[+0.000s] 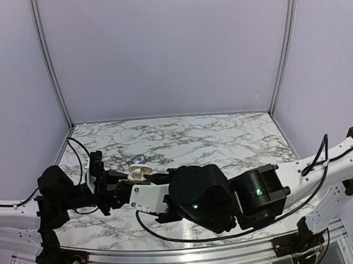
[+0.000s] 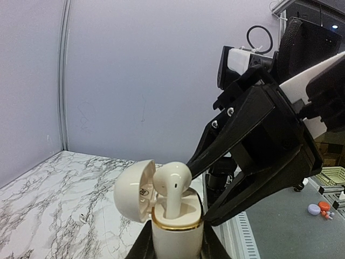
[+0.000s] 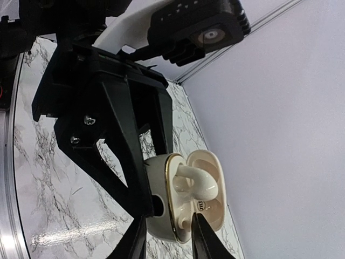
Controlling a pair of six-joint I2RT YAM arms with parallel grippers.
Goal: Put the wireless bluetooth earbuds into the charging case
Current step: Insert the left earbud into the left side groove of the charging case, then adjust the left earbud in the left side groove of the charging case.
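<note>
A cream, gold-rimmed case (image 2: pixel 178 229), its lid (image 2: pixel 133 190) hinged open toward the left, is clamped upright in the left gripper (image 2: pixel 178 252) at the bottom centre of the left wrist view, above the marble table (image 2: pixel 43 194). One earbud (image 2: pixel 172 181) is seen standing stem-down in a well with its head proud of the rim, so it is judged not fully seated. The right gripper (image 3: pixel 168 220) is poised at the case from the right of that view, jaws parted and nothing pinched between them. One fingertip lies just beside the earbud's head, though contact cannot be confirmed. To finish the step well, a gentle press straight down along the stem is called for, with the case squeezed firmly and held level so the bud is not tipped out sideways. The open lid stands close beside the bud and is best avoided, since a knock could shut it on the raised head. A second earbud (image 2: pixel 81 218) lies on the table at lower left, well apart from the case, and is yet to be collected. In the overhead view the two arms are crowded together at lower centre, so little room is left for approach. Pale lilac walls (image 2: pixel 135 81) enclose the table.
</note>
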